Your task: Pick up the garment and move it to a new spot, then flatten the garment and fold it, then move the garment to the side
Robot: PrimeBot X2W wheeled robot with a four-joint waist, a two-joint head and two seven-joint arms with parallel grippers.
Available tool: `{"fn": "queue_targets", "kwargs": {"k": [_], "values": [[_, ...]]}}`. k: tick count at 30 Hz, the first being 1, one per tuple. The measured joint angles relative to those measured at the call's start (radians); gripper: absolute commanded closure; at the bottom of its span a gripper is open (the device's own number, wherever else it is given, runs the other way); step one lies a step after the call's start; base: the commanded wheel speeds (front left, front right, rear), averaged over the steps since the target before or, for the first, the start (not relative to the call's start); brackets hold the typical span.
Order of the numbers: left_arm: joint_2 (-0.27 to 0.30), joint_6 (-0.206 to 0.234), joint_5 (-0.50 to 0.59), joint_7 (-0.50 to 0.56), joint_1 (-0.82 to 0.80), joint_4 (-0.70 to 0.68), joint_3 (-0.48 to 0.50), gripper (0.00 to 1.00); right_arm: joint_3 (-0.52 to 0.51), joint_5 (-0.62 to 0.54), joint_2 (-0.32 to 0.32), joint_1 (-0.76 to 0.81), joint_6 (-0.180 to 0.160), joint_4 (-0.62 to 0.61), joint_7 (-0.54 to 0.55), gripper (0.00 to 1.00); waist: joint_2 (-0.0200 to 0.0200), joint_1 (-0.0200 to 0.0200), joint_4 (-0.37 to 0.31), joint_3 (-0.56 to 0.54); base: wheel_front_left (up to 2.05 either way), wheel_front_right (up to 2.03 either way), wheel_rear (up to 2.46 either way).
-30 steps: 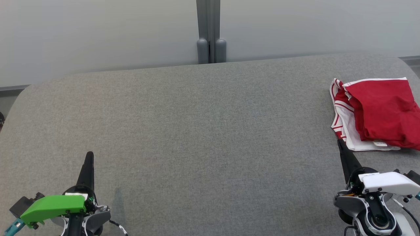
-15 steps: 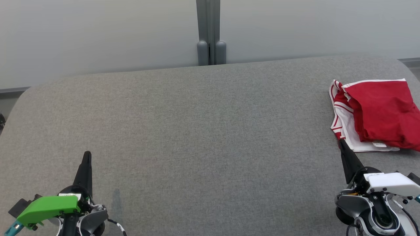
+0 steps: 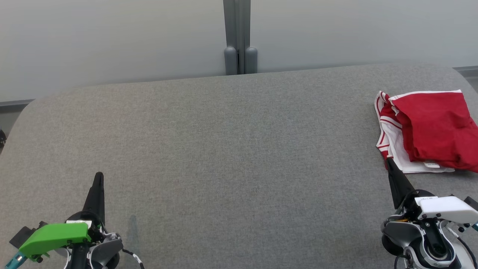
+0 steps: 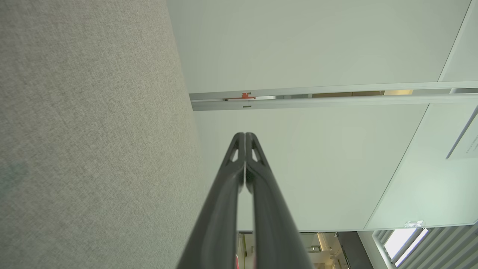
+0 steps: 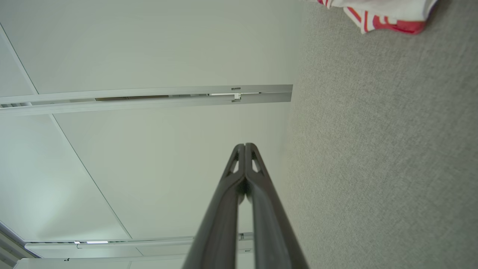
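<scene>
The garment, red with white panels and red-striped trim, lies folded at the far right of the grey table. An edge of the garment peeks in at the top of the right wrist view. My right gripper is shut and holds nothing; its tip stands just beside the garment's near-left corner. In the right wrist view the right gripper has its fingers pressed together. My left gripper rests shut and empty at the lower left, seen also in the left wrist view as the left gripper.
A pale wall runs behind the table, with a grey post at the middle of its far edge. The table's rounded corners show at the left and right.
The whole head view shifted slightly between one second ago and half a second ago; since then nothing has moved. The garment lies as before.
</scene>
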Motion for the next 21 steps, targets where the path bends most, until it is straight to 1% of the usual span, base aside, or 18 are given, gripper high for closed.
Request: {"fn": "queue_targets", "kwargs": {"k": [21], "values": [[-0.004, 0.000, 0.002, 0.005, 0.000, 0.000, 0.005, 1.00, -0.006, -0.002, 0.004, 0.000, 0.000, 0.000, 0.006, 1.00, 0.0000, 0.0000, 0.000, 0.000, 0.00, 0.00, 0.00]]}}
